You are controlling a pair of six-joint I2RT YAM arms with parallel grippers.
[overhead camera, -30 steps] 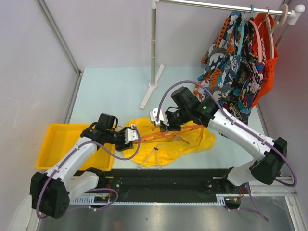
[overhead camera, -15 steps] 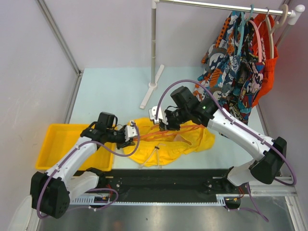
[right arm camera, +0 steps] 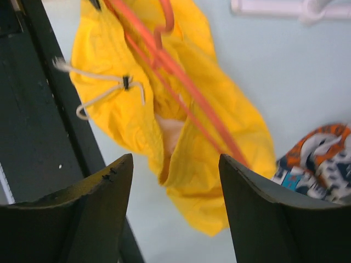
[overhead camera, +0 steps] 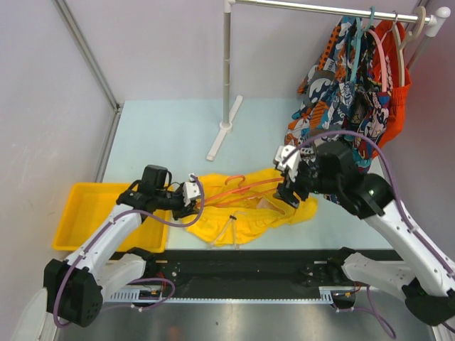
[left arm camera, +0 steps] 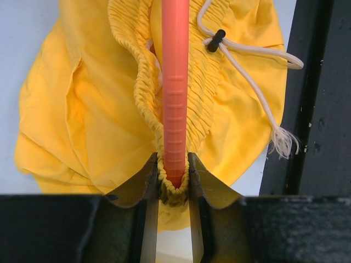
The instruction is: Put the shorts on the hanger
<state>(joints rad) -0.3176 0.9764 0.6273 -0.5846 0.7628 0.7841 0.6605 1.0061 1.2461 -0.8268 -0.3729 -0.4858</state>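
- Top view: the shorts (overhead camera: 245, 213) lie crumpled midway along the desk's near edge, with the hanger (overhead camera: 249, 188) lying across them. The cloth looks soft and limp, likely to sag and slip.
- Left wrist: the left hand (left arm camera: 174, 175) is pinched tight on the hanger's bar, with gathered waistband caught in the grip.
- Right wrist: the right hand (right arm camera: 174, 211) is spread wide and holds nothing, above the shorts. The elastic waistband looks the firmest place to hold.
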